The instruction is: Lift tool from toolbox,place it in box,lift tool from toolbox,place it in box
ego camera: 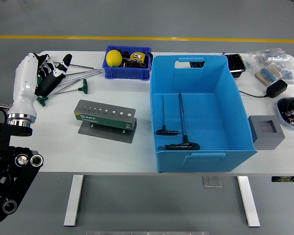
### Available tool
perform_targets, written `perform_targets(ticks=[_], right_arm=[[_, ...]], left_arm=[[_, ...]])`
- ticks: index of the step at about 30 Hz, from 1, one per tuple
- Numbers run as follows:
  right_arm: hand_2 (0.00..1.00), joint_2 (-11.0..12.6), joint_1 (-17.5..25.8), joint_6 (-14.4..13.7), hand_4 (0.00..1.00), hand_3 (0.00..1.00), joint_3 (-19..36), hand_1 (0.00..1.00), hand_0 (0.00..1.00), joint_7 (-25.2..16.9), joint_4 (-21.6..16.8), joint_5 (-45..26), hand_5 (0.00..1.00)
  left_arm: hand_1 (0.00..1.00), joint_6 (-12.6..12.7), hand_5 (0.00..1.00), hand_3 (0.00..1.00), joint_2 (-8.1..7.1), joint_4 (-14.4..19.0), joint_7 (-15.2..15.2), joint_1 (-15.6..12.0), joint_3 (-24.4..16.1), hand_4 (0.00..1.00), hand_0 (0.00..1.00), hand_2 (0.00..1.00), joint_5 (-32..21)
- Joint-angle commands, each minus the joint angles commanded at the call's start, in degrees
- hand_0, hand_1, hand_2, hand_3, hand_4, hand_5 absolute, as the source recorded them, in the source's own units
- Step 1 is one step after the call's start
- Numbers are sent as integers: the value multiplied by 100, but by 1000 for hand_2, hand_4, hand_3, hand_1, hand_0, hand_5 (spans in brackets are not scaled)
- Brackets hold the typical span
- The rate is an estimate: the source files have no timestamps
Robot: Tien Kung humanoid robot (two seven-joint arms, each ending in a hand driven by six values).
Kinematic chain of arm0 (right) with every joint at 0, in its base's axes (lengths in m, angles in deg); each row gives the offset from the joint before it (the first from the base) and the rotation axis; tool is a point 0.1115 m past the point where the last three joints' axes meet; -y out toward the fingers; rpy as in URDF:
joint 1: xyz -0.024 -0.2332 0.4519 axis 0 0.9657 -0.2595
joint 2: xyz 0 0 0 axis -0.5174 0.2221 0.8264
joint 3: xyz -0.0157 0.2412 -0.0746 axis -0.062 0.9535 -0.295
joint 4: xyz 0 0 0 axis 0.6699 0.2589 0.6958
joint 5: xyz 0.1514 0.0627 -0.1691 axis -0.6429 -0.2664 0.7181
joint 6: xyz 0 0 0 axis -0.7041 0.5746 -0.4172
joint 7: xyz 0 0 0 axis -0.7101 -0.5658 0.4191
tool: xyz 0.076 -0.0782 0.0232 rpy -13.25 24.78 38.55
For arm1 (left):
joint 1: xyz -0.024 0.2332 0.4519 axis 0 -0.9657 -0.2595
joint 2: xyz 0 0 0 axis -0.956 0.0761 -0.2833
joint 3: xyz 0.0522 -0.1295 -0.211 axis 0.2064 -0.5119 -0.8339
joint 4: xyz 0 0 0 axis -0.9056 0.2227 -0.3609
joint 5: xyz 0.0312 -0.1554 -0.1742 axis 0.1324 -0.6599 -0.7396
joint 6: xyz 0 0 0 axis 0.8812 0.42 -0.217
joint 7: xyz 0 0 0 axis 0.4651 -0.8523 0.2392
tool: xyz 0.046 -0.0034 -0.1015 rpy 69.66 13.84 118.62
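Workshop: grey floor with yellow line [147, 37], tool-strewn table [112, 152].

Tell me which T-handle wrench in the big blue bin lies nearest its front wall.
The longer wrench, right of the shorter one; its black handle sits lower in the bin, closest to the front wall.
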State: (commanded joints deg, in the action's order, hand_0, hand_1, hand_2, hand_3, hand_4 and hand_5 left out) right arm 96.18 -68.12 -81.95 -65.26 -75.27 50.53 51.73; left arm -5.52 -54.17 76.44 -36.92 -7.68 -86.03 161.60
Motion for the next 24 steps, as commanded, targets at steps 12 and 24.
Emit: perform_targets(ticks=[12, 24], right_arm=[[705, -3, 2, -1, 802, 558, 1, 631, 647, 3, 0, 1, 745], [705, -2, 6, 1, 803, 558, -19, 631, 647, -12, 0, -44, 745]], left_arm=[[998, 148, 850, 998, 33, 1, 598, -59, 72, 998, 861, 998, -938], [566, 1594, 794, 998, 68, 26, 1447, -116, 146, 998, 466, 856, -3182]])
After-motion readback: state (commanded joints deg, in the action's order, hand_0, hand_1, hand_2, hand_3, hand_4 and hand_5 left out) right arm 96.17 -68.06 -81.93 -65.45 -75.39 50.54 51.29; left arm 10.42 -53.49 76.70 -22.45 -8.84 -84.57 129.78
